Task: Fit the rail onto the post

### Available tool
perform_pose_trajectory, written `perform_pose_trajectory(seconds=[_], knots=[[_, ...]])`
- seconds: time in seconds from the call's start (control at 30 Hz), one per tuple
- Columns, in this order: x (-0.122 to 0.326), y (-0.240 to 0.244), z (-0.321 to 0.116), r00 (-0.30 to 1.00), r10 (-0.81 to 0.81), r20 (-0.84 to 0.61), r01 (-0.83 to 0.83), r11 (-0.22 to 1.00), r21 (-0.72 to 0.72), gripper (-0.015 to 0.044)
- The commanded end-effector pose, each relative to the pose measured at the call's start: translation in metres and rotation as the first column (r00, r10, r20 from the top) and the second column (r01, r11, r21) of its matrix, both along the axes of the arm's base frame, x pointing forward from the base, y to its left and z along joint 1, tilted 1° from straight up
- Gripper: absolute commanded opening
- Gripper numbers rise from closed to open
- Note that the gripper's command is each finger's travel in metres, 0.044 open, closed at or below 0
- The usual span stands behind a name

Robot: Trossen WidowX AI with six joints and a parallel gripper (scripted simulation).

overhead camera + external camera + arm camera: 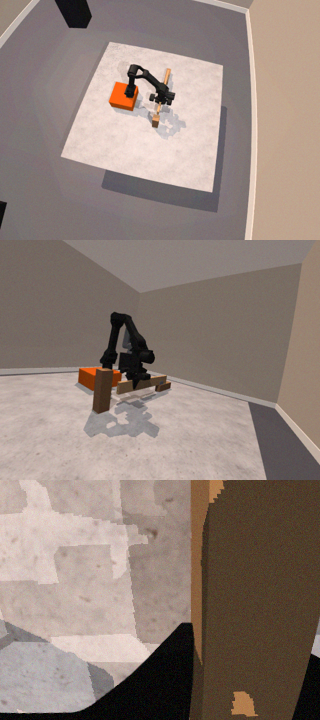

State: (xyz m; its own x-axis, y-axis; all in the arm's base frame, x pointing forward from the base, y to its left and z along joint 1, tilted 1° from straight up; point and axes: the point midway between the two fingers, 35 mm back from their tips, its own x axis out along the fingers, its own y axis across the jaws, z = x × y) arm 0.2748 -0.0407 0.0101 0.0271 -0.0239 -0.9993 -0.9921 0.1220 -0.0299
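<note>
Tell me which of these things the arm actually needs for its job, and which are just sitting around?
Needed: the wooden rail, clamped in the gripper; the upright post; the low footboard block.

Just there: the orange box under the arm; the dark pillar.

An orange block [89, 378] sits on the mottled table [180, 441], beige walls [206, 330] behind.

The pale mottled table [144, 144] is occupied by an orange base block [122, 96], a post [155, 120] and a footboard block [163, 386].
</note>
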Motion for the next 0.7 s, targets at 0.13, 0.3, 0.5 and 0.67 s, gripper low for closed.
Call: perform_pose_trajectory(seconds=[0.13, 0.3, 0.5, 0.67], knots=[[0.0008, -0.0032, 0.0012, 1.000, 0.002, 0.003, -0.002, 1.000, 0.000, 0.0000], [0.0009, -0.0048, 0.0008, 1.000, 0.002, 0.003, -0.002, 1.000, 0.000, 0.0000], [0.0009, -0.0066, 0.0003, 1.000, 0.002, 0.003, -0.002, 1.000, 0.000, 0.0000], [0.0009, -0.0082, -0.0001, 1.000, 0.002, 0.003, -0.002, 1.000, 0.000, 0.0000]])
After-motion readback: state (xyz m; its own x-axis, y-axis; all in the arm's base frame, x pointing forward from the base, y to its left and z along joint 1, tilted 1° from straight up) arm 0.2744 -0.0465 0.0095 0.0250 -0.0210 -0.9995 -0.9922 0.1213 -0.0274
